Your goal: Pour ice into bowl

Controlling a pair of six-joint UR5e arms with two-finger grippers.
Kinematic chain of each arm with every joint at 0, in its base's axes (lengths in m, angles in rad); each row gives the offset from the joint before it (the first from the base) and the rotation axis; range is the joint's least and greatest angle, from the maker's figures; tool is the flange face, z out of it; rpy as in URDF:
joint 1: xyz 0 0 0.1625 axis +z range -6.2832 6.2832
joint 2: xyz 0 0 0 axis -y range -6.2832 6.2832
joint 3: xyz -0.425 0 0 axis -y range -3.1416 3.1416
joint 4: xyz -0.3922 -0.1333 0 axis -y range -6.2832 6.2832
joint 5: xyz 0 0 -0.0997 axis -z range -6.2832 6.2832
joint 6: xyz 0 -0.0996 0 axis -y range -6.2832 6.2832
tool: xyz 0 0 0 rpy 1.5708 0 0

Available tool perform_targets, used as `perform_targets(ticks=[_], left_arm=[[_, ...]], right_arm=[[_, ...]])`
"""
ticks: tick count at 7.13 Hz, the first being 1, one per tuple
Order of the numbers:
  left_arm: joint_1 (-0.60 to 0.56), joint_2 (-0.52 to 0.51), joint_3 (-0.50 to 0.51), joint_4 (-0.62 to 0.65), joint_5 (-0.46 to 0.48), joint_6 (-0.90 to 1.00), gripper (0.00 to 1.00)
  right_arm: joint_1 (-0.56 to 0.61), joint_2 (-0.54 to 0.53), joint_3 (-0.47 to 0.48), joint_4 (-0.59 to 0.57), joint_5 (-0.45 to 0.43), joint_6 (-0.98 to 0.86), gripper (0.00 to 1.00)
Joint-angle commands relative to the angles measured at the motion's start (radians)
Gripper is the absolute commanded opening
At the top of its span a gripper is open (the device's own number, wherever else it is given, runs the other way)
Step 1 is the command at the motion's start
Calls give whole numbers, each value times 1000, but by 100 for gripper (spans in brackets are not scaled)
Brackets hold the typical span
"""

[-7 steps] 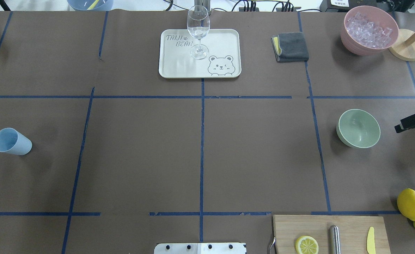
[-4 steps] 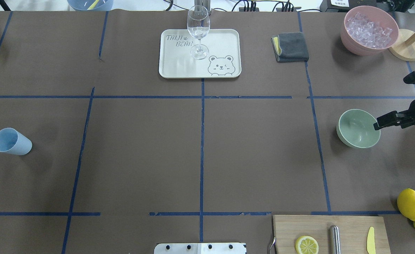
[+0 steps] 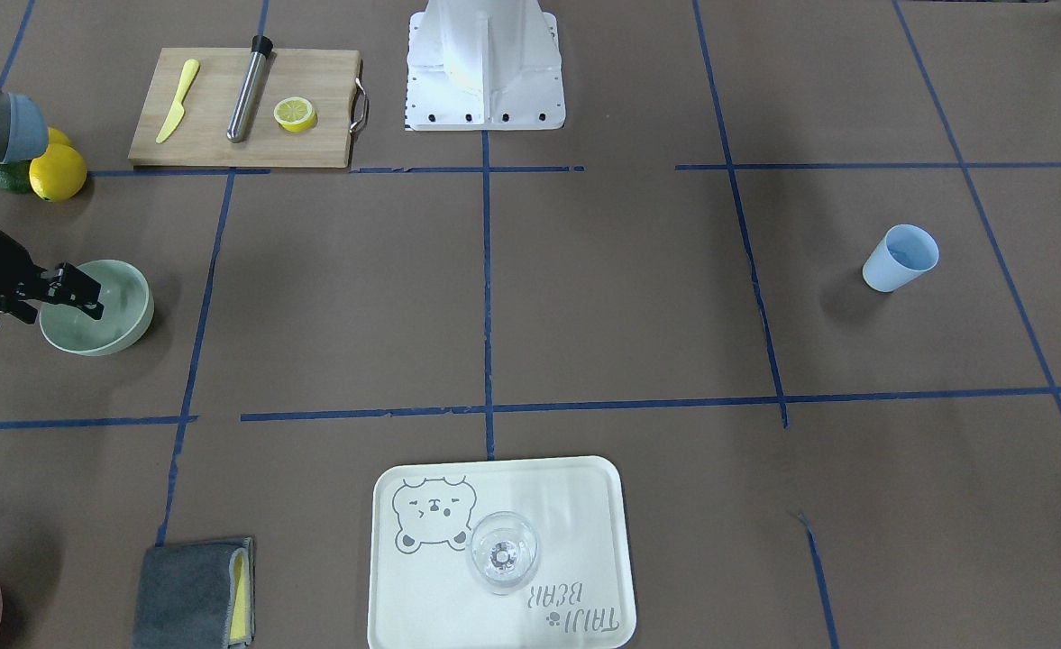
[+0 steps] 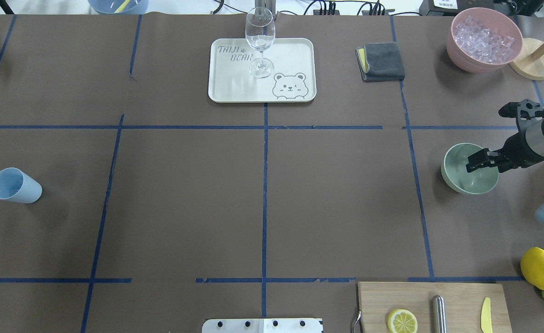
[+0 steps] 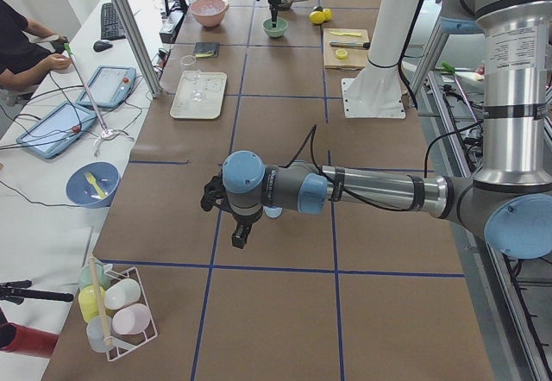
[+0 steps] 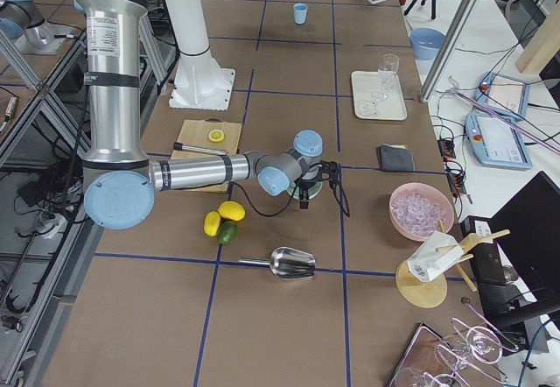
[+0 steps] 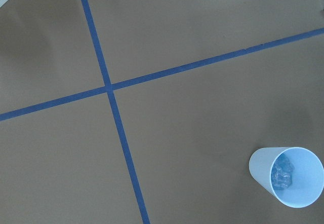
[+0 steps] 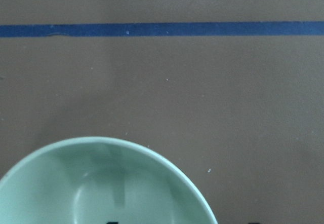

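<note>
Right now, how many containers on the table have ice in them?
2. The pink bowl at the robot's far right is heaped with ice; the blue cup on its left holds a few cubes. The mint-green bowl is empty; nothing else shows ice.

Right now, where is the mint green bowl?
In the overhead view, the mint-green bowl sits on the table's right side, directly beneath the right gripper.

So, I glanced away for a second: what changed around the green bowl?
The right gripper came in from the table's right edge and now hangs over the bowl, gripping nothing. The bowl, the blue cup and the wine glass stayed put.
</note>
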Motion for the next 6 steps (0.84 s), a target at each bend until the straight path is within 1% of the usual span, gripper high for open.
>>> perform_targets(ticks=[1,2,3,4,6], left_arm=[[0,0,-2,0,0,-1,100],[0,0,-2,0,0,-1,100],[0,0,-2,0,0,-1,100],[0,0,-2,0,-16,-1,100],[0,0,-4,2,-25,-3,100]], right_arm=[[1,-7,7,-1,-1,-14,0],[3,-13,14,7,-2,-27,0],[4,-28,42,12,-4,-27,0],[4,-31,57,12,1,-27,0],[1,-25,164,-11,15,30,0]])
